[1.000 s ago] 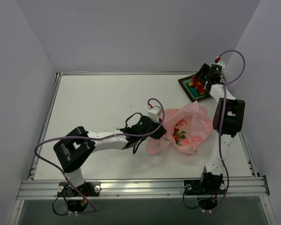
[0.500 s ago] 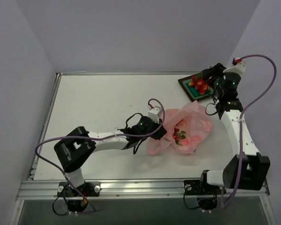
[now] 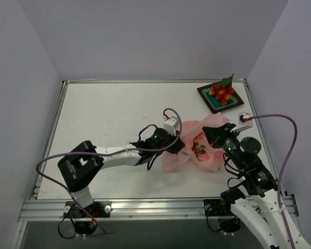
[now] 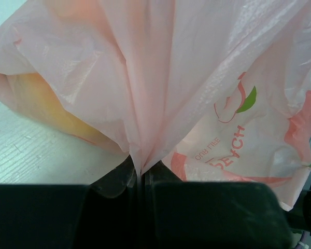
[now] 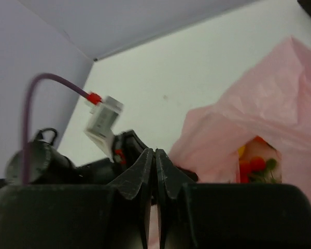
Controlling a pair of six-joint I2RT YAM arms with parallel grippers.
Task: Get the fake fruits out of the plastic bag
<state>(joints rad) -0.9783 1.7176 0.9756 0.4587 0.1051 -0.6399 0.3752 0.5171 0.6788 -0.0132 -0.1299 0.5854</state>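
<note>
Our left claw [image 4: 141, 171] has not budged: it stays pinched tight on a gathered fold of the pink bag [image 3: 212, 153], at the bag's nine o'clock edge, pinning it to the tabletop [image 3: 109, 114]. Through the film beside it we make out a yellowish fruit [image 4: 46, 109], and the right wrist view shows red and green fruits [image 5: 255, 166] in the bag's open mouth, so some are left inside. The change is on the right. A second ago our right claw [image 5: 155, 151] hung over the tray [image 3: 210, 102] at one o'clock; now it has swung back to the bag's two o'clock side, jaws closed on nothing. We judge one delivery done and the next fetch beginning; the claw must open before entering.
</note>
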